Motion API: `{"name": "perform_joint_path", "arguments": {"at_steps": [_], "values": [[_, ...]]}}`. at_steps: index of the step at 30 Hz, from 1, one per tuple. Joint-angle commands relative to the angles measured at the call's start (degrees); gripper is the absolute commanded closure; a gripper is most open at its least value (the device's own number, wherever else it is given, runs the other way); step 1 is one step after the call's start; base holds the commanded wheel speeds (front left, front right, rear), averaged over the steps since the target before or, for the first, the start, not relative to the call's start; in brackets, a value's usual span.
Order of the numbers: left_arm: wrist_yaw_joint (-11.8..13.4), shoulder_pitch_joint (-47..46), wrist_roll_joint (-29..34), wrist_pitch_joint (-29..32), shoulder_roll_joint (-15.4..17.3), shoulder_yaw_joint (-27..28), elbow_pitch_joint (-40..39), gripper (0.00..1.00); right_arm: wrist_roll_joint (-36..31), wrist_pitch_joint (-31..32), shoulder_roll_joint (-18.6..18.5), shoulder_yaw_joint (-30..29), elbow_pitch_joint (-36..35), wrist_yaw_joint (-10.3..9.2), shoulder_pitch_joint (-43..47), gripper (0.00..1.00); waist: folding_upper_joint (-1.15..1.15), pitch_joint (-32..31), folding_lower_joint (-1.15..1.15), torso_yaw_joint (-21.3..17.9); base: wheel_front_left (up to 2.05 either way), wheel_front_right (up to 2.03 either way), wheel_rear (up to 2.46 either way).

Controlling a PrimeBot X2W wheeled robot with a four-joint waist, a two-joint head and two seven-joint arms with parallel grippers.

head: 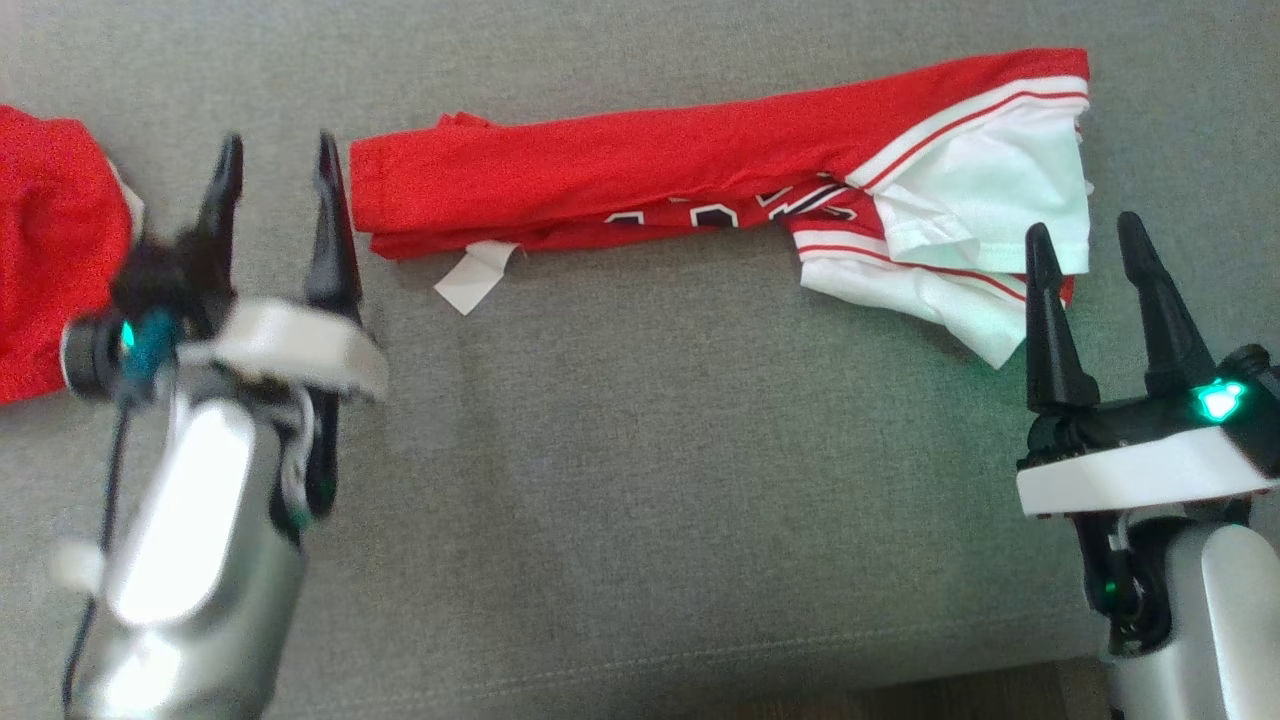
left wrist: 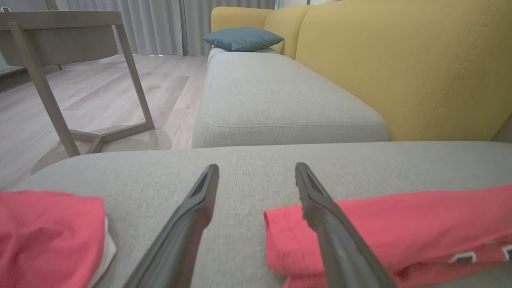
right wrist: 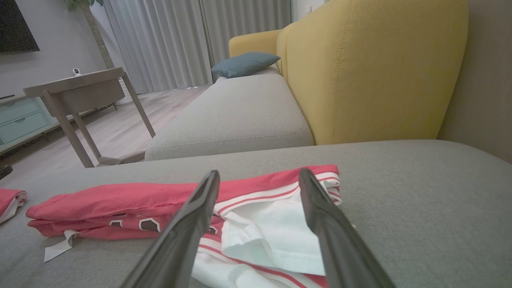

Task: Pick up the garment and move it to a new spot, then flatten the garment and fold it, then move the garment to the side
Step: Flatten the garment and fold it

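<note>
Head view, items by size. Grey sofa seat [head: 640, 500]: wide fabric cushion and my work surface, running the full width of the frame. Yellow sofa backrest [left wrist: 400, 68]: upright behind the seat, seen from both wrist cameras. Wooden side table [left wrist: 60, 36]: stands on the pale floor beyond the seat's edge. Garment [head: 620, 170]: red jersey with white, red-striped sleeves and dark lettering, folded into a long narrow band. It lies flat across the far part of the seat, with the red hem end toward my left and the sleeves bunched toward my right. Second red cloth [head: 50, 250]: lies at the far left of the seat, apart from the jersey. My left gripper [head: 278, 145]: jaws spread wide and holding nothing, between the two red pieces, with one finger just beside the jersey's hem end; I cannot tell whether it touches. My right gripper [head: 1084, 226]: jaws spread wide and empty, fingertips at the near edge of the white sleeve. Teal pillow [left wrist: 242, 39]: rests on the far seat cushion. White label [head: 475, 275]: sticks out from the jersey's near edge onto the grey fabric.
</note>
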Motion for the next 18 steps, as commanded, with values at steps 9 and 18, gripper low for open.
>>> {"name": "perform_joint_path", "arguments": {"at_steps": [9,18], "values": [[2.6,12.3,3.8,-0.4,2.2,2.3,-12.5,0.0,-1.2,0.8,-1.0,0.5,-1.4,0.43,2.1,0.0,0.0,-4.4,0.0,1.7,0.0,0.0,0.0],[4.1,18.4,4.1,-0.3,2.0,1.1,-16.5,0.0,-1.2,1.7,-0.8,0.3,-1.4,0.43,4.3,0.0,0.0,-6.7,0.0,2.1,0.0,0.0,0.0]]}}
